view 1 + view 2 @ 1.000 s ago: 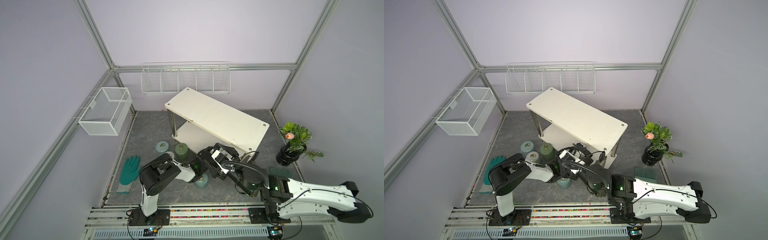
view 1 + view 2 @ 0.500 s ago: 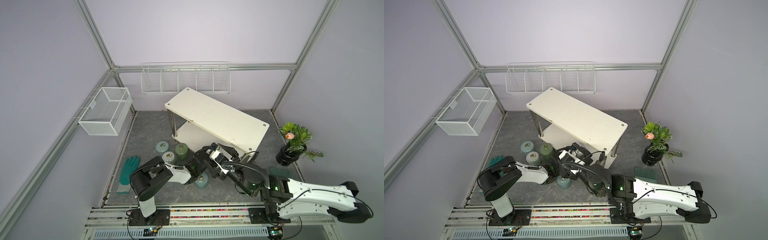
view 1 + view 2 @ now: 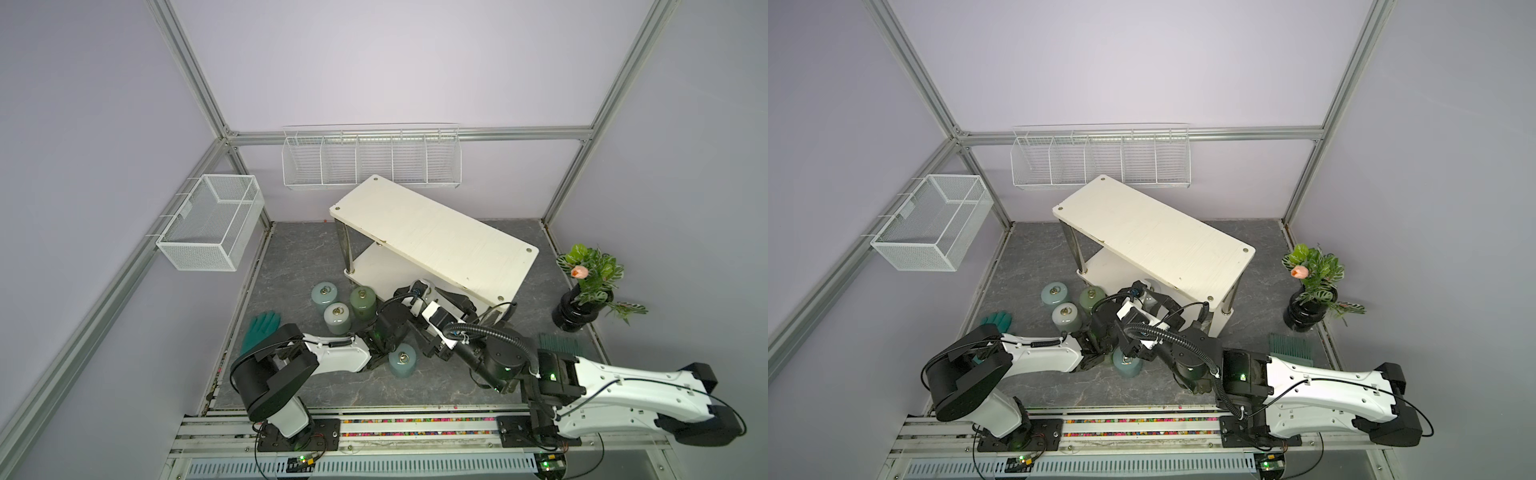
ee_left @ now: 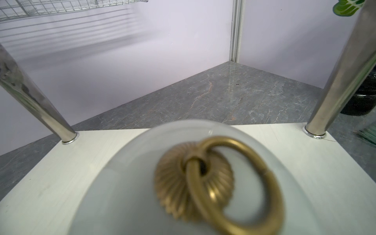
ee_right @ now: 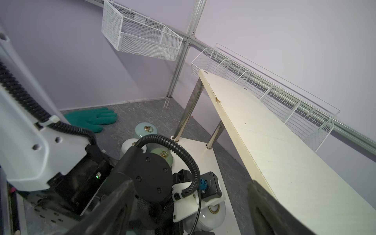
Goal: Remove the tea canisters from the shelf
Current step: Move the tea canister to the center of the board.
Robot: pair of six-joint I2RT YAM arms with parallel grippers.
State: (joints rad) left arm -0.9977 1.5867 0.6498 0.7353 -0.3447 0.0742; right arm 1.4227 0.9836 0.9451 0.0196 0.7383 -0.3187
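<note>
Gloss, chrome and matt board
We see the pale canister [image 4: 126, 193] glazed glossy-smooth, its ring [image 4: 234, 141] smooth brass-coloured metal; the shelf [image 4: 50, 173] board matt cream with faint grain, its legs [image 4: 30, 97] mirror chrome; the floor [image 4: 223, 95] stone-veined grey; the glove [image 5: 91, 120] matt teal cloth.

We note white shells and black joints on the left arm [image 3: 338, 358] and the right arm [image 3: 631, 388]; a ribbed black hose [image 3: 478, 329] loops along the right, a coiled cord [image 3: 1040, 343] along the left.

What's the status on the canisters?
Left gripper shut at pale canister, grip holding; right gripper open. Canister lifted above shelf lower tier; five canisters on floor. Right arm crowds left wrist.
</note>
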